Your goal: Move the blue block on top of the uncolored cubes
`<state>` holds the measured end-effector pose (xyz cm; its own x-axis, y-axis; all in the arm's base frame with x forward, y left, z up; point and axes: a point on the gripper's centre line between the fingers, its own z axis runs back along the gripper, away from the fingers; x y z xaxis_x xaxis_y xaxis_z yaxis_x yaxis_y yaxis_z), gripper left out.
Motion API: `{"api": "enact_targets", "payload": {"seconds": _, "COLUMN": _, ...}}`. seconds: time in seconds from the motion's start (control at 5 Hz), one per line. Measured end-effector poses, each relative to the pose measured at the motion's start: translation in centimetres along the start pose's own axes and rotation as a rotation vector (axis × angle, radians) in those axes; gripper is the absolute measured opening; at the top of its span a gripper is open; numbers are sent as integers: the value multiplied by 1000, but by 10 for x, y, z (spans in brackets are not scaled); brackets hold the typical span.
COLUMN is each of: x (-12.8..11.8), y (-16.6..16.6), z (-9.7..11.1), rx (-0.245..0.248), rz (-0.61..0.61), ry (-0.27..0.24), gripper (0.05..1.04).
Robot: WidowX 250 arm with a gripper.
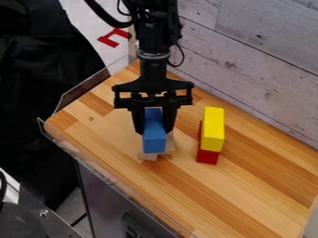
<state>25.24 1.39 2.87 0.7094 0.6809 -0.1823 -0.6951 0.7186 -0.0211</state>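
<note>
Blue block [155, 142] sits clasped in the end effector [154, 131], seemingly atop the uncolored cubes [148, 156].

Red printed mark [114, 37] on white surface [79, 22], upper left in camera view, too unclear to read

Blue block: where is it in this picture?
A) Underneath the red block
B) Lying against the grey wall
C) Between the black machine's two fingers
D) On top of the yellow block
C: the blue block sits between the fingers of the end effector, with plain wooden pieces showing from beneath it.
</note>
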Motion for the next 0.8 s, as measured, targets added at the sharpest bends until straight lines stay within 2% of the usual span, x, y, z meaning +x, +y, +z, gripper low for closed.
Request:
{"api": "enact_targets", "payload": {"seconds": 0.2, "x": 0, "y": -1, "z": 0, "rx": -3, "rz": -6, "ry": 0, "gripper": 571}}
{"api": "enact_targets", "payload": {"seconds": 0.4, "x": -1, "y": -1, "z": 0, "rx": -1, "rz": -9, "ry": 3, "gripper": 873}}
{"api": "enact_targets", "payload": {"seconds": 0.6, "x": -1, "y": -1, "z": 0, "rx": -2, "rz": -3, "ry": 7, "gripper": 1009}}
{"api": "enact_targets", "payload": {"seconds": 0.8, "x": 0, "y": -3, "z": 12, "rx": -33, "rz": -1, "ry": -27, "gripper": 1001}}
